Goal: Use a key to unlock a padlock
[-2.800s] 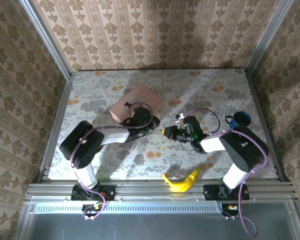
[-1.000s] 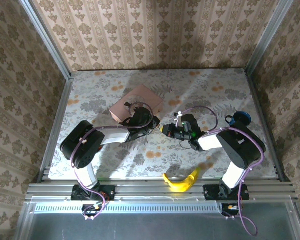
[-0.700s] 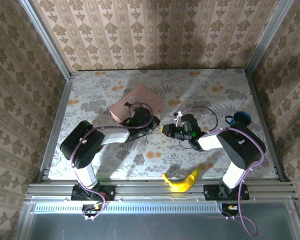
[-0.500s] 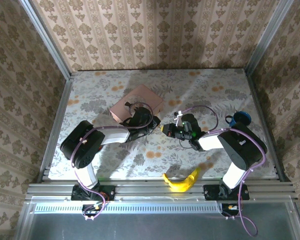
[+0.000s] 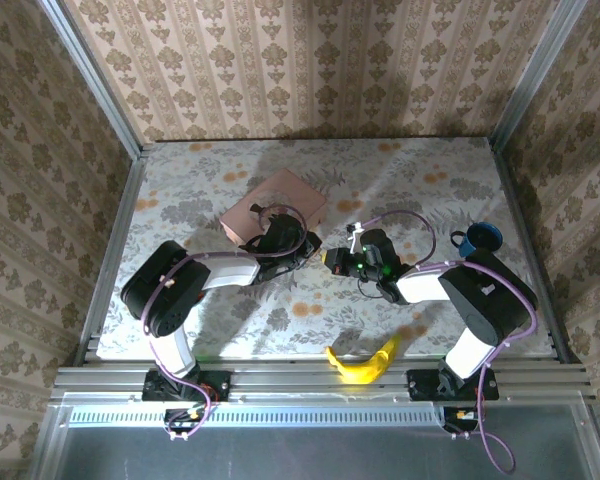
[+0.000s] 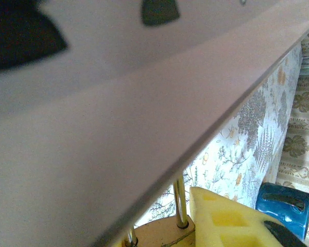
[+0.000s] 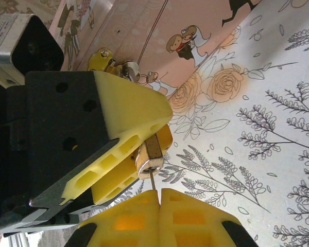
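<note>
The small brass padlock point(image 7: 150, 154) is pinched between the yellow fingers point(image 7: 129, 110) of my left gripper point(image 7: 153, 149), its keyhole end facing my right gripper. My right gripper point(image 7: 158, 198) is shut on the key point(image 7: 152, 183). Only the key's thin shaft shows, and its tip sits at the padlock's keyhole. In the left wrist view the padlock's body point(image 6: 162, 234) and silvery shackle point(image 6: 179, 203) lie just under the pink tin point(image 6: 118, 118). From above, the left gripper point(image 5: 308, 248) and right gripper point(image 5: 332, 260) meet tip to tip beside the tin.
The pink tin point(image 5: 273, 208) stands right behind the left gripper and close to the padlock. A blue cup point(image 5: 478, 238) sits at the right, and a banana point(image 5: 363, 362) lies near the front edge. Metal rails and papered walls ring the table.
The right gripper has crept left toward the left gripper and now sits against the padlock. Over the last second almost nothing moves; the left arm holds still.
</note>
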`<state>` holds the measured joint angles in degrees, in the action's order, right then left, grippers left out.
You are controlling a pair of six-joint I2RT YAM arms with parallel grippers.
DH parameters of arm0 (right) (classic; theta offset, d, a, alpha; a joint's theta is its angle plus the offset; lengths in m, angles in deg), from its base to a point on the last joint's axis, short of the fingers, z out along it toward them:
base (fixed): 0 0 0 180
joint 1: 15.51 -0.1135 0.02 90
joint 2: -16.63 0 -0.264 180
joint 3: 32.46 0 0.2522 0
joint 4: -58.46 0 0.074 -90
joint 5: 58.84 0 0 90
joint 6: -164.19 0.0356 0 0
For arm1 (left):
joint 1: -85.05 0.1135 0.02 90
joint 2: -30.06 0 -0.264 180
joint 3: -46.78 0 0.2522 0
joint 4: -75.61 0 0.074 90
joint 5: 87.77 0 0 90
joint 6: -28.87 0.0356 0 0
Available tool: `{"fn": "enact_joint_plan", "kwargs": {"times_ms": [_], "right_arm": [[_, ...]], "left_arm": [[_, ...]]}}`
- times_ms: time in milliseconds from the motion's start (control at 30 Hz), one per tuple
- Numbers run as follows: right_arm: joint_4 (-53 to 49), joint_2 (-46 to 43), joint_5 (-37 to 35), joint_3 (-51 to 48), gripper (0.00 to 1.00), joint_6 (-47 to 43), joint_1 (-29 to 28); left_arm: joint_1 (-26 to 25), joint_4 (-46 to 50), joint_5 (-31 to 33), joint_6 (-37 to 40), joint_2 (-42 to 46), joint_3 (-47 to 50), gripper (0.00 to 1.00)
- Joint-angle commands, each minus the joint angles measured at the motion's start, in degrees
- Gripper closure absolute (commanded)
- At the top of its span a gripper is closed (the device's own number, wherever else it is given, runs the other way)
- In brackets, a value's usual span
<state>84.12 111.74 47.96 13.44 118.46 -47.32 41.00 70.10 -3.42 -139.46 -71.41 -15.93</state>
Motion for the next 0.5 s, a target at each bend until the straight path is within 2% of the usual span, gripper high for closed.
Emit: {"fn": "enact_joint_plan", "kwargs": {"times_ms": [0, 467], "right_arm": [[1.9, -1.6, -1.4, -0.1, 1.0, -1.3, -0.4], [3.5, -1.5, -2.4, -1.0, 1.0, -1.9, -0.4]], "left_arm": [[-2.3, 3.8, -13.4, -7.9, -4.5, 1.8, 1.0], [-2.3, 3.5, -13.5, -8.2, -4.8, 1.3, 1.0]]}}
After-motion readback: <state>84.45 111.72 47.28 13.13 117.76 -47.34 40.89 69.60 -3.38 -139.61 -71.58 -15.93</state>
